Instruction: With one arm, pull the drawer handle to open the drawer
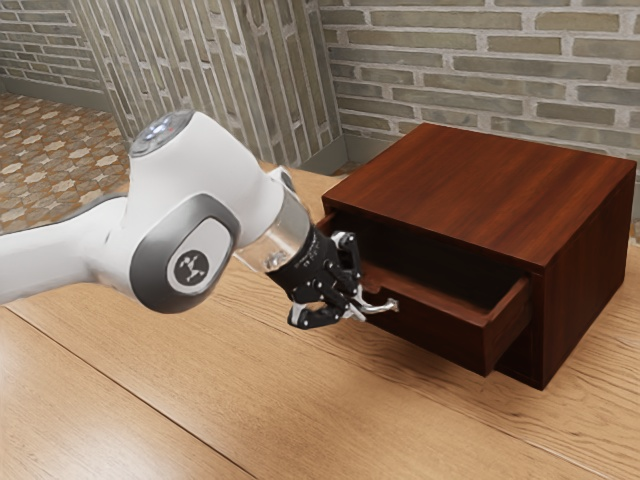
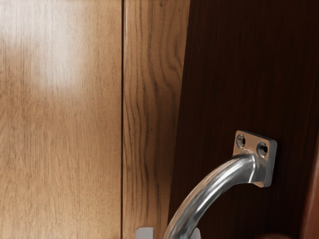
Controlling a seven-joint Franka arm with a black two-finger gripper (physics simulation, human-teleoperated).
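Drawer handle (image 1: 380,306), a curved metal bar, sticks out from the drawer front. From the exterior view's left my arm (image 1: 190,240) reaches in, and my end effector (image 1: 343,312) is clenched around that handle. To its right, the drawer (image 1: 450,325) stands partly out of the dark wooden cabinet (image 1: 480,190) on the counter (image 1: 250,400).

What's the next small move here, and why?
Probably a short, straight pull on the handle, away from the cabinet. The gripper is at the handle, and the drawer stands only partly out, its front a little ahead of the cabinet's face, so there looks to be travel left.
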